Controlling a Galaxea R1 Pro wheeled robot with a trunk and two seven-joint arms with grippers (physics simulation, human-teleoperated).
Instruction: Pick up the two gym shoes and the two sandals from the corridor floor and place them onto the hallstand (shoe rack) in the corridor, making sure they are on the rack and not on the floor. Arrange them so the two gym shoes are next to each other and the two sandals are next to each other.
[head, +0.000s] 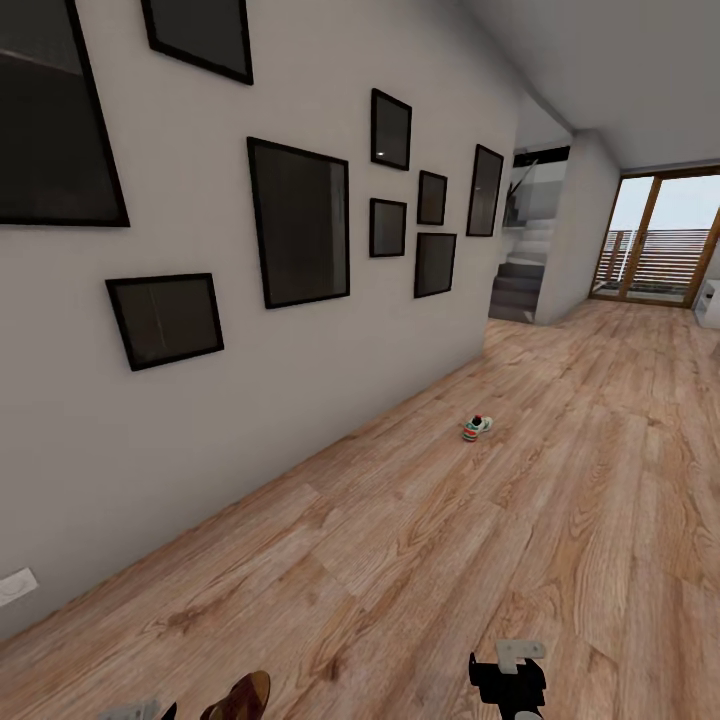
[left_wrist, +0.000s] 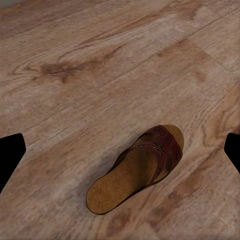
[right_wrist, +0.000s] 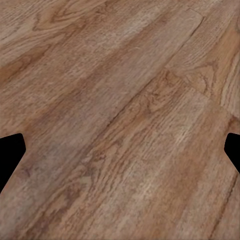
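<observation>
One gym shoe (head: 477, 428), white with green and red, lies on the corridor floor (head: 560, 500) some way ahead, near the left wall. A brown sandal (head: 245, 697) lies at the bottom edge of the head view beside my left gripper (head: 140, 710). In the left wrist view the sandal (left_wrist: 137, 170) rests flat on the planks below my open left gripper (left_wrist: 120, 152), whose dark fingertips (left_wrist: 10, 155) stand wide apart and clear of it. My right gripper (head: 508, 685) hangs low over bare floor and, in its own wrist view, is open (right_wrist: 120, 150) and empty. The hallstand is out of view.
A grey wall (head: 200, 420) with several black picture frames (head: 300, 222) runs along the left. Stairs (head: 520, 280) and a glazed door (head: 655, 240) lie at the corridor's far end. A white unit (head: 708, 303) sits at the far right.
</observation>
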